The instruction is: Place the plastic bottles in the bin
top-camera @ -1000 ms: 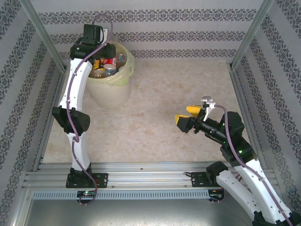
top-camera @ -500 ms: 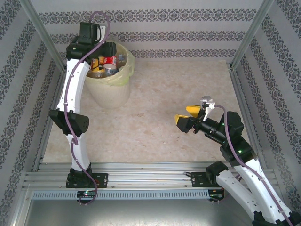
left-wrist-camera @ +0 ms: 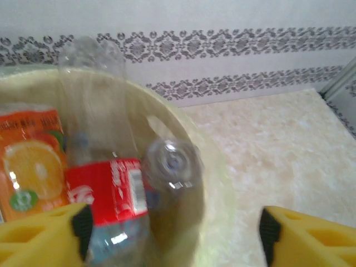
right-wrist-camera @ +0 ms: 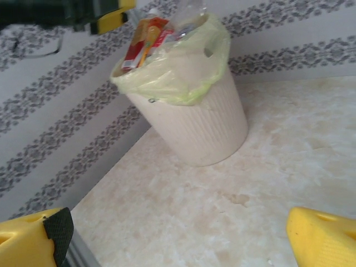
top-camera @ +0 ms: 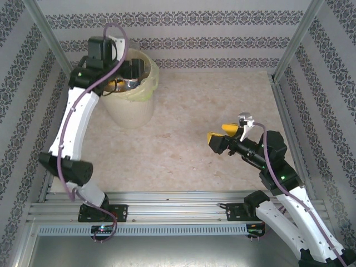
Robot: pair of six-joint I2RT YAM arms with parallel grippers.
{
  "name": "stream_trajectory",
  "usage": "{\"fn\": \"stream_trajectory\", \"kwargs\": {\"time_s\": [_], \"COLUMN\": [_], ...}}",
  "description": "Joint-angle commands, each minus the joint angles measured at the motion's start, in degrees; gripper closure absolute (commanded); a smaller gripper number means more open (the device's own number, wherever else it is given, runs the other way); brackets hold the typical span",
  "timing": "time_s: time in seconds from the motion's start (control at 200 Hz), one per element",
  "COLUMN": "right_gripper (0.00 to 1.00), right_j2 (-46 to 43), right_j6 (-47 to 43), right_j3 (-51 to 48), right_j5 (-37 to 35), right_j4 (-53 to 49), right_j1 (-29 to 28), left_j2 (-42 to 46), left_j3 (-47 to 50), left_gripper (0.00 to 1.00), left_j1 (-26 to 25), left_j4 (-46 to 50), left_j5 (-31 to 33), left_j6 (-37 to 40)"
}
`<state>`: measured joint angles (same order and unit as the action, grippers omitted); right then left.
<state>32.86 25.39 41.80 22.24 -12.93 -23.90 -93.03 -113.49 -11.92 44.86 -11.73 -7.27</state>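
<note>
Up above, from the top camera, the left arm [top-camera: 72, 119] has pushed its elbow out to the left and lower down than half a second ago. The left gripper [top-camera: 132, 69] hangs over the bin [top-camera: 130, 105] at the far left of the table [top-camera: 183, 144]. It now hides most of the bottles [top-camera: 125, 83] that showed inside the bin before. The right gripper [top-camera: 219, 135] has hardly moved. It hangs over the right side of the table, well apart from the bin, with its yellow fingers spread and nothing between them.

From the left wrist camera, the two yellow fingers [left-wrist-camera: 39, 239] are wide apart and hold nothing. The bottles lie in the bin just below and ahead of them. A red-label bottle [left-wrist-camera: 108, 192] stands in the middle. An orange-label bottle [left-wrist-camera: 30, 172] is on its left. A clear bottle [left-wrist-camera: 172, 164] shows its round end on the right. The yellow bag [left-wrist-camera: 214, 189] curves around them all.

From the right wrist camera, the bin stands far off by the wall [right-wrist-camera: 50, 128]. Bottles poke out of its top, and the left gripper hangs just above them. The right fingers are spread at the bottom corners, holding nothing.
</note>
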Motion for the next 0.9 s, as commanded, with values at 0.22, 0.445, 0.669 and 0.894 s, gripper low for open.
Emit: {"fn": "stream_trajectory", "kwargs": {"time_s": [0.22, 0.445, 0.669, 0.894], "right_gripper": [0.02, 0.02, 0.02, 0.02], "right_j2": [-0.2, -0.6, 5.6, 13.0], "right_j6": [-6.9, -14.2, -17.8, -18.9], "right_j3": [-1.3, -8.9, -12.5, -14.7], "right_j5": [-16.5, -22.3, -30.6, -30.8], "right_j4": [0.6, 10.8, 17.4, 21.5], "right_j1": [-0.8, -0.3, 1.1, 8.5], "left_j2": [24.4, 37.2, 40.7, 40.6], "left_j3": [34.5, 52.0, 62.4, 73.7], "left_gripper": [0.0, 0.0, 0.0, 0.0], "left_j1": [-3.3, -3.3, -3.4, -3.4], "left_j4": [-19.3, -26.6, -31.8, -41.8], "left_j5": [4.1, 3.3, 8.3, 14.3], "left_j6": [-1.7, -2.4, -6.7, -4.4]}}
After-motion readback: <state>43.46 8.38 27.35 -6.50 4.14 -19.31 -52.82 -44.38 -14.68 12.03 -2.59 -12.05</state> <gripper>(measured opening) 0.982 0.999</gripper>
